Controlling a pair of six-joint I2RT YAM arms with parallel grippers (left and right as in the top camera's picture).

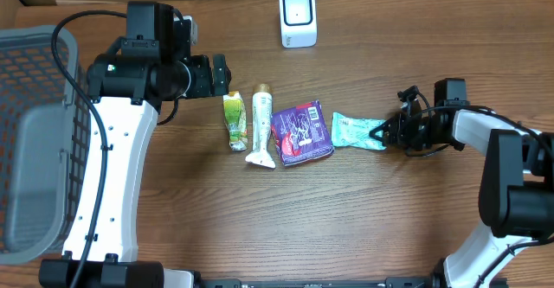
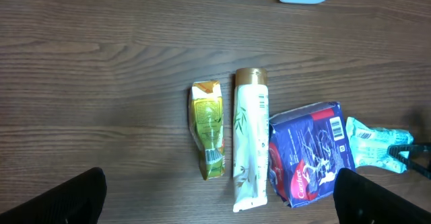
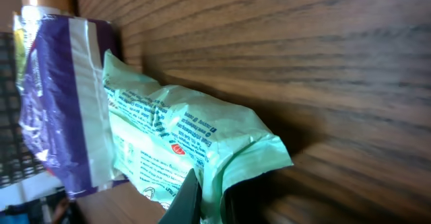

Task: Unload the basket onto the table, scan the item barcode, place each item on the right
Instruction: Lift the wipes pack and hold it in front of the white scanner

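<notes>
A mint-green packet (image 1: 351, 131) lies on the wooden table at the right end of a row of items. My right gripper (image 1: 381, 135) is shut on its crimped right edge. In the right wrist view the packet (image 3: 182, 136) fills the middle, and a dark finger (image 3: 187, 200) pinches its end seal. A white scanner (image 1: 298, 17) stands at the back of the table. My left gripper (image 1: 223, 76) hangs open above the left end of the row, with nothing between its fingers (image 2: 67, 197).
Left of the mint packet lie a purple packet (image 1: 301, 132), a white tube (image 1: 260, 124) with a gold cap, and a small yellow-green packet (image 1: 235, 120). A grey mesh basket (image 1: 35, 132) stands at the far left edge.
</notes>
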